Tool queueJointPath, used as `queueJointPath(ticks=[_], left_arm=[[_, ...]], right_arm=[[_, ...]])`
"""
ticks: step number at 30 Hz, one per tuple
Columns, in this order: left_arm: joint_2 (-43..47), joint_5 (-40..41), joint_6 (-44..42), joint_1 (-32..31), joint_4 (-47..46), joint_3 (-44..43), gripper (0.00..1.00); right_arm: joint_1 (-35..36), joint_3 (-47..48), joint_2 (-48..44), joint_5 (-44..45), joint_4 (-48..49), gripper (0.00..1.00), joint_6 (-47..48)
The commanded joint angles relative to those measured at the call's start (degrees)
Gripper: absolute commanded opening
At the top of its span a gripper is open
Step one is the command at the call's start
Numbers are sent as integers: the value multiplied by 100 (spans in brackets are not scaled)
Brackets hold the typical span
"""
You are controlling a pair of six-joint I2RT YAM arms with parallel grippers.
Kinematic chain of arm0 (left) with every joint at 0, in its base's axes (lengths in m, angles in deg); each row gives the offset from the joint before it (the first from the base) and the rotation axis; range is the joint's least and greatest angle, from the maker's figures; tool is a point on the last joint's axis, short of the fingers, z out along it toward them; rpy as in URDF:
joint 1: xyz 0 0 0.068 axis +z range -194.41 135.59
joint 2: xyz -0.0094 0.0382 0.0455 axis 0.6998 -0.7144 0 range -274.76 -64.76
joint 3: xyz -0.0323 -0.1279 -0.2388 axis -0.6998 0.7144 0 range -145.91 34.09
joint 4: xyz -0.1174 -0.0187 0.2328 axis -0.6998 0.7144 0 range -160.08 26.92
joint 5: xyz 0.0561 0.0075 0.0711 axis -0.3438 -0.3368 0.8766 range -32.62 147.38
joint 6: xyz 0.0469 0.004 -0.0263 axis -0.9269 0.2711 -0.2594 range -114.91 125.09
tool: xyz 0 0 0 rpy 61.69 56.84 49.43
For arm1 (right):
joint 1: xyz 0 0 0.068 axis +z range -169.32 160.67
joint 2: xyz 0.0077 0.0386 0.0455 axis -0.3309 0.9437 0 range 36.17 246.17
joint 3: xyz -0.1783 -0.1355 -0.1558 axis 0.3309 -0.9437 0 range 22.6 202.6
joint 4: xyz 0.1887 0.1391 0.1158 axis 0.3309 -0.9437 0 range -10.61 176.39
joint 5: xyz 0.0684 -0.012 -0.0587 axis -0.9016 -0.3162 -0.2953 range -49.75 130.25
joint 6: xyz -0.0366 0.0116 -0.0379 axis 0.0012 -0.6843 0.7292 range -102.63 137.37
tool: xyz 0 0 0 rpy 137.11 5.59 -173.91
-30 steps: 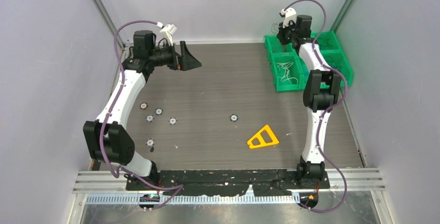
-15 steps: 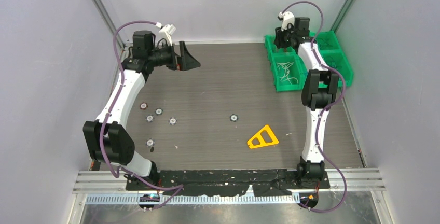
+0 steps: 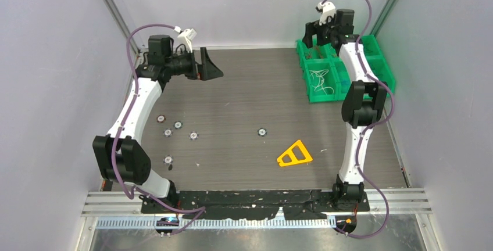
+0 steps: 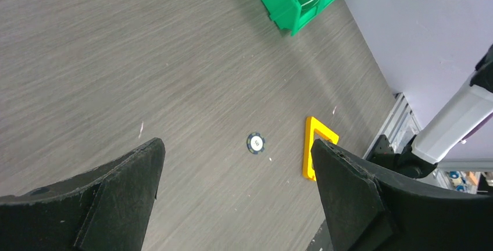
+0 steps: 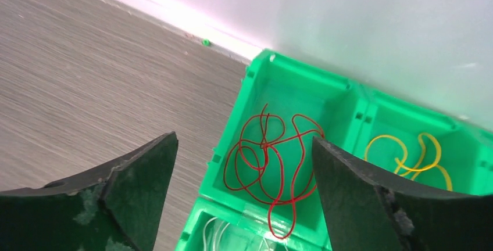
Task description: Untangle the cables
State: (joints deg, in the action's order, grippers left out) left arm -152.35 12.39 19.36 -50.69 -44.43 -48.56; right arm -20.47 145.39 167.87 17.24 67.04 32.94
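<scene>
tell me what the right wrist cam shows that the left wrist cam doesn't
Only the right wrist view: a red cable and a yellow cable, looped in neighbouring compartments of the green bins. Only the left wrist view: a yellow triangle frame and a small round chip on the table, plus part of the right arm. Both: the green bins, the wood-grain table, and that view's own open, empty gripper: right gripper, left gripper.

The top external view looks down from behind the arm bases over the whole counter (image 3: 244,88). The left wrist view slants across it, sharing the yellow triangle (image 4: 307,149) and green bins (image 4: 290,1); the right wrist view hangs close over those bins' red cable (image 5: 264,144)
</scene>
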Motion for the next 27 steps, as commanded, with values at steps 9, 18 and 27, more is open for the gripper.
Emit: queueJointPath(ticks=[9, 18, 27], left_arm=[[-1237, 1709, -2114, 178, 3893, -3191, 100], [-165, 2521, -2330, 250, 3178, -860, 100], [776, 2865, -2204, 250, 2706, 586, 100]], right_arm=[[-96, -352, -2624, -539, -1250, 95, -513], [-863, -4494, -5107, -523, -1574, 95, -570], [-967, -6179, -6312, -397, -1218, 95, -460]])
